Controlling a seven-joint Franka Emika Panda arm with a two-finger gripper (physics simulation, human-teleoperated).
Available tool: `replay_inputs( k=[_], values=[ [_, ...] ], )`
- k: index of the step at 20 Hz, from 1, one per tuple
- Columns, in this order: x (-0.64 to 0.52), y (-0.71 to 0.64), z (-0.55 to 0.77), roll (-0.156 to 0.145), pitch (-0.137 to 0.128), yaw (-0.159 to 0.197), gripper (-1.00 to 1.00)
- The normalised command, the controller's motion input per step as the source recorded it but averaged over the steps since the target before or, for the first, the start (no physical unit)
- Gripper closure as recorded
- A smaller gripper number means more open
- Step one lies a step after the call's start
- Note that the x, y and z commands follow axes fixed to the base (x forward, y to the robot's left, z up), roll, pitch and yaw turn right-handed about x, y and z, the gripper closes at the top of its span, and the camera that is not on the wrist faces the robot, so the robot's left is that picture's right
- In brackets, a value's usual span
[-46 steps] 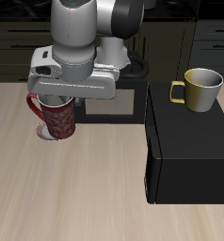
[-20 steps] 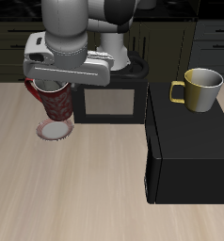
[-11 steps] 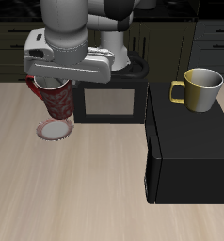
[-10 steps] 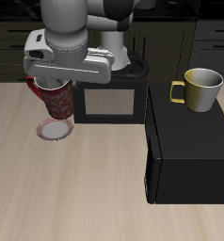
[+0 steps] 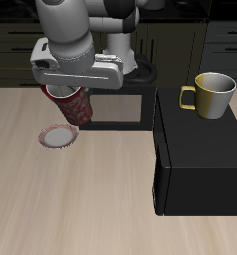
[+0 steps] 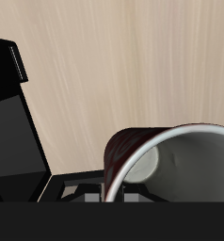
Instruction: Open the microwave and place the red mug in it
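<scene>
In the exterior view my gripper (image 5: 71, 90) is shut on the rim of the red mug (image 5: 77, 108), which hangs tilted in the air just above a small red-rimmed plate (image 5: 58, 136). The microwave (image 5: 200, 159) is the big black box beside it. Its windowed door (image 5: 116, 104) stands swung open behind the mug. The wrist view shows the mug's dark red wall (image 6: 125, 152) and pale inside close up, with the black microwave past it. My fingertips show there at the mug's rim.
A yellow-olive mug (image 5: 212, 93) stands on top of the microwave. The robot's base rises behind the open door. Bare wooden table (image 5: 81, 199) stretches toward the front edge.
The red mug has left the plate: my gripper has lifted it, tilted it and carried it sideways toward the open microwave door.
</scene>
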Motion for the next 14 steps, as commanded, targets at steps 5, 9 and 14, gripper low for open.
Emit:
replay_inputs(
  k=[5, 9, 14],
  values=[
    [-0.12, 0.13, 0.0, 0.101, 0.035, -0.09, 1.0],
    [-0.04, 0.11, 0.09, 0.112, 0.031, -0.106, 1.0],
    [0.06, 0.11, 0.04, 0.098, 0.019, -0.114, 1.0]
  ],
)
